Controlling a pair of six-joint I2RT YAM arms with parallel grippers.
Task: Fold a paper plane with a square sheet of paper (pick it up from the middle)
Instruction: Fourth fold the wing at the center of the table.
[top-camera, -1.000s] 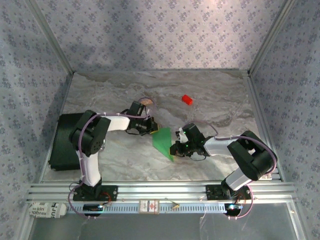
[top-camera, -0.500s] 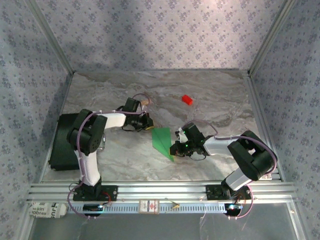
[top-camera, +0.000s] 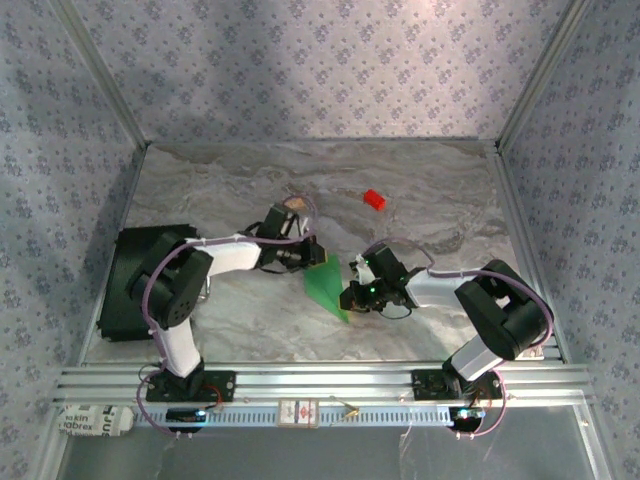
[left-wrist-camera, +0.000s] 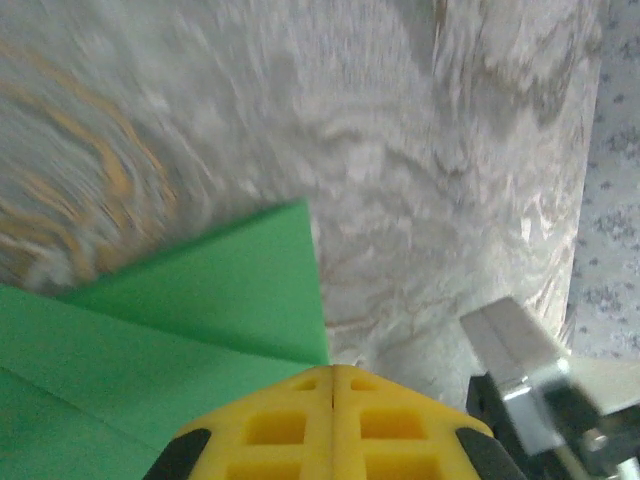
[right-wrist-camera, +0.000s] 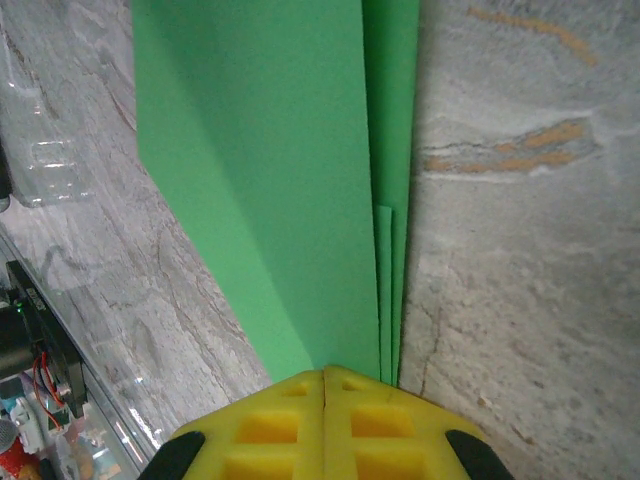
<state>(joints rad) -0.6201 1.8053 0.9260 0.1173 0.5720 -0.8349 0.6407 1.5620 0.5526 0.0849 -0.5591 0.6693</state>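
The green paper lies flat on the table, about midway between the left and right edges and a little nearer the near edge than the far one. From above it reads as a narrow, folded wedge, with its wide end toward the far edge and its point toward the near edge.

The left gripper sits at the far end of the paper. In the left wrist view its yellow fingers are pressed together with no gap, right at a corner of the folded flap. It may be pressing that corner down, but the blur makes this hard to tell.

The right gripper is at the paper's near right edge. Its fingers are likewise closed tight. The right wrist view shows stacked green layers running straight away from the tips, their edges close together along one side. Nothing shows between the jaws.

A small red block lies well apart toward the far edge. A tan piece sits just beyond the left arm's wrist. A black pad lies at the left edge.
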